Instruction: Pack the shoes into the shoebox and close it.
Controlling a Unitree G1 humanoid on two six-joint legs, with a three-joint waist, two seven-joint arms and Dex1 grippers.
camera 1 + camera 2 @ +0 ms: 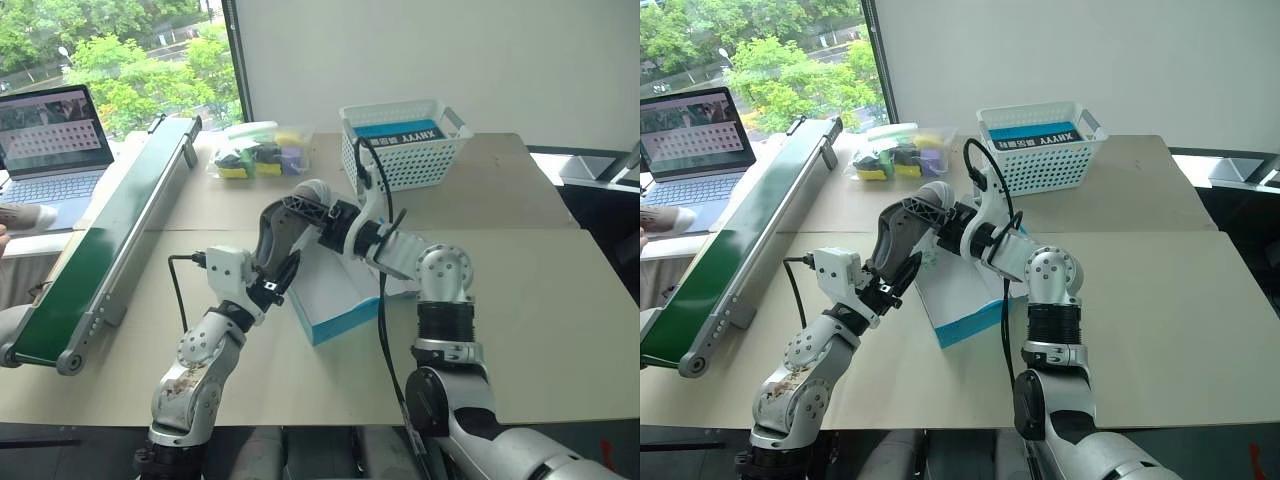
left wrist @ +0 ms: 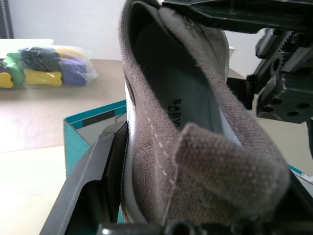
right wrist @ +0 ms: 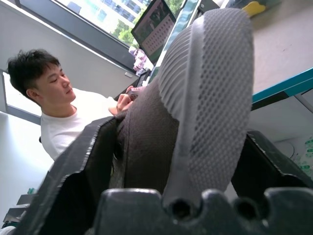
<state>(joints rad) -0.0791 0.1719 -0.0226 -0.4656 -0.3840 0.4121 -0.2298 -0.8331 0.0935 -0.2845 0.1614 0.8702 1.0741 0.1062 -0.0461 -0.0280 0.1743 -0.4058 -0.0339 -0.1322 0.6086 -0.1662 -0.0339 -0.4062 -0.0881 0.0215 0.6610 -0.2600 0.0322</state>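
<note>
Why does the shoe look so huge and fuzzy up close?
In the left wrist view the shoe sits right at the lens, so its near heel blurs; in the right wrist view its sole looms, with the window behind glaring bright.

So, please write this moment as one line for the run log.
shoe: held by left gripper over shoebox | left gripper: shut on heel | right gripper: jaws either side of sole | box: open on table
</note>
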